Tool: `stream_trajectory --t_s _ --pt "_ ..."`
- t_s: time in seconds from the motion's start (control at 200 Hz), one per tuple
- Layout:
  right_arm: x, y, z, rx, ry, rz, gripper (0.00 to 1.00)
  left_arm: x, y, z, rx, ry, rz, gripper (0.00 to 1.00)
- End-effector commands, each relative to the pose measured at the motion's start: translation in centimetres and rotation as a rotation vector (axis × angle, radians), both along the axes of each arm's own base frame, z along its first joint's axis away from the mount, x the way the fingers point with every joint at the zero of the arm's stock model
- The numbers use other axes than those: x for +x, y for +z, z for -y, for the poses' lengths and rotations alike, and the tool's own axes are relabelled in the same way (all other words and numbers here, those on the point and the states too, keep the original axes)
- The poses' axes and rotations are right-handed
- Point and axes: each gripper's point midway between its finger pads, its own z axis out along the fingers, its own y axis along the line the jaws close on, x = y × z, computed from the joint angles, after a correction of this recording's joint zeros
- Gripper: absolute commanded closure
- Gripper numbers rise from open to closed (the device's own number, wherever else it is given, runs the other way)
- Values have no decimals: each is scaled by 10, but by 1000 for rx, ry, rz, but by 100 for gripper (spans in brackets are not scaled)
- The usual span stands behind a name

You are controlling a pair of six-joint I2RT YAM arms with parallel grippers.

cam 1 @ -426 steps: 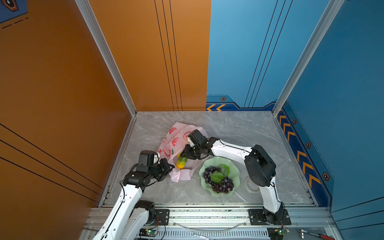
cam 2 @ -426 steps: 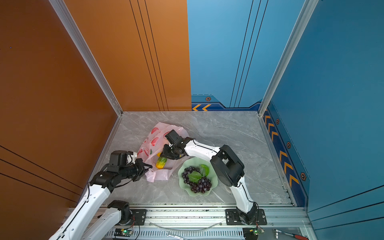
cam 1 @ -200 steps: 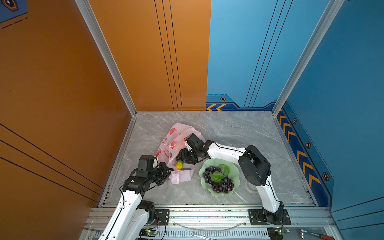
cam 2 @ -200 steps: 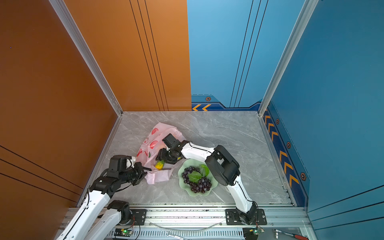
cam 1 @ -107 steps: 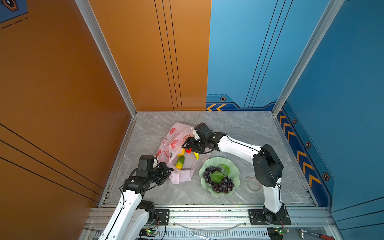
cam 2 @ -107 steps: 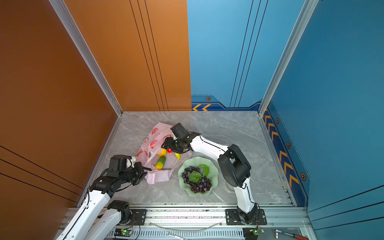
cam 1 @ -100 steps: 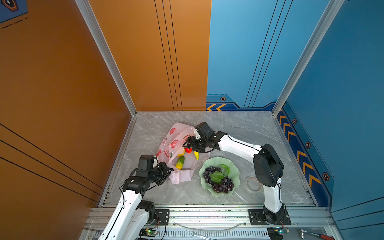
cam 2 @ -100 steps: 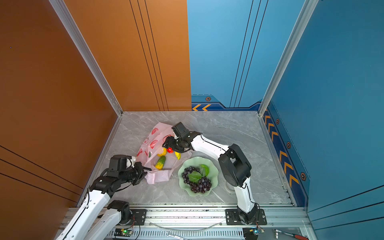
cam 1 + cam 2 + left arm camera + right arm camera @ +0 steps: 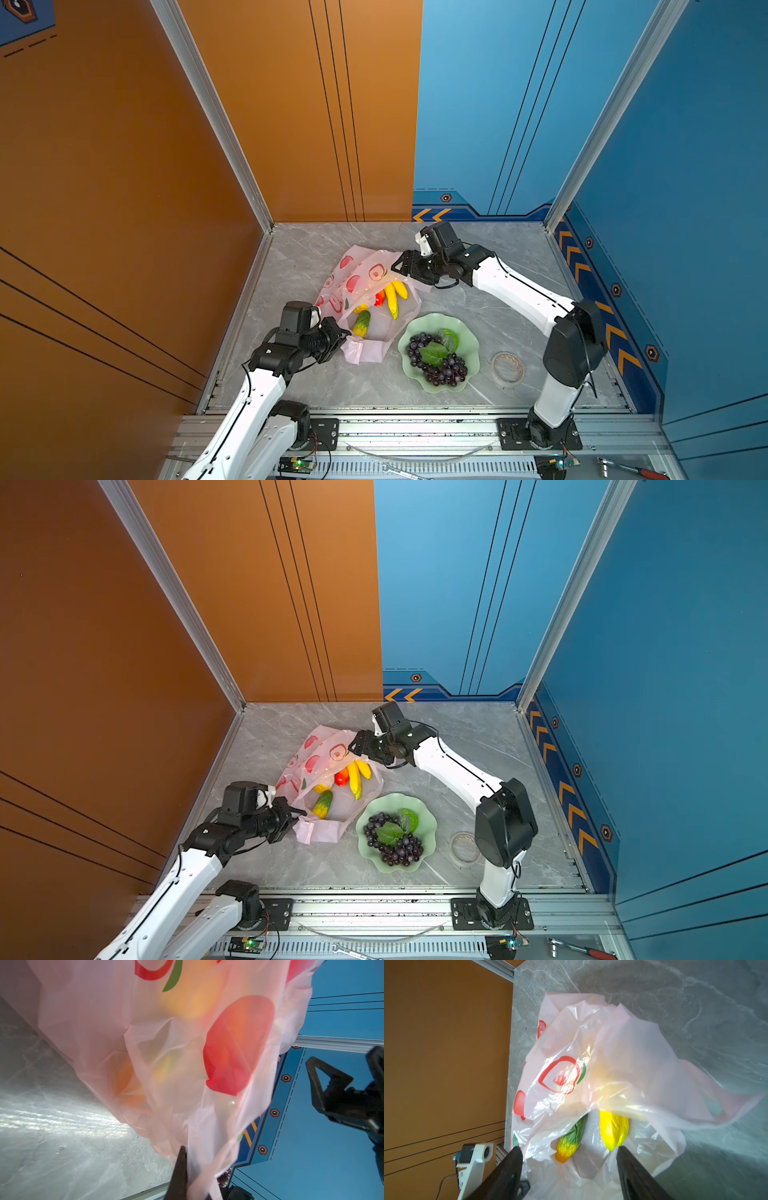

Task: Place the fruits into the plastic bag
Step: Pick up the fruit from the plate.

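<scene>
The plastic bag [image 9: 359, 270] holds the banana bunch [image 9: 392, 297] — your left gripper [image 9: 341, 332] is clenched on its near edge, your right gripper [image 9: 401, 267] hangs spread and empty above its far edge.

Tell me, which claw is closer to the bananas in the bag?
Right. The right gripper hangs open just behind the bananas, over the far edge of the bag. The left gripper is shut on its near edge, to the left of the green-and-orange fruit.

banana bunch [image 9: 392, 297] lies inside crinkled pink bag [image 9: 357, 274]; purple grapes [image 9: 446, 370] outside.
</scene>
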Motion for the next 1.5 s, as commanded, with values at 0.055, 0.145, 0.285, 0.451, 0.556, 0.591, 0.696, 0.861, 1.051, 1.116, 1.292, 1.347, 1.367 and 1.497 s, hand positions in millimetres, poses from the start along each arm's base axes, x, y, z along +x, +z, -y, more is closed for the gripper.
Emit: stream_trajectory --t_s 0.055,0.145,0.285,0.451,0.556,0.591,0.696,0.861,1.051,1.116,1.292,1.347,1.367,1.497 --pt "-47 10 52 -193 33 -25 21 12 20 3 17 -15 67 100" --pt "-68 15 82 -275 29 -46 0 14 22 6 15 -26 71 100" --pt "-103 18 120 -360 27 -86 0 16 23 10 8 -46 75 100" --pt "-141 10 148 -426 33 -141 0 19 24 15 7 -73 75 100" --pt "-165 -3 158 -453 41 -180 0 21 27 17 7 -86 78 100" --pt "-173 -8 159 -464 49 -193 0 21 27 18 8 -92 80 100" --pt "-197 -27 161 -497 80 -229 0 22 28 18 7 -96 82 100" --pt "-218 -55 155 -480 104 -276 0 19 24 18 11 -95 77 100" --pt "-231 -84 146 -458 127 -337 0 16 23 17 11 -83 80 100" --pt "-232 -91 145 -467 136 -341 1 16 22 16 10 -78 78 100" --pt "-222 -98 137 -473 145 -318 3 14 21 15 11 -70 76 100" --pt "-219 -102 132 -469 153 -322 4 14 19 15 13 -68 73 100" --pt "-219 -104 130 -469 157 -327 5 14 19 15 13 -68 71 100" --pt "-214 -114 121 -476 181 -339 6 14 18 15 15 -66 69 100"
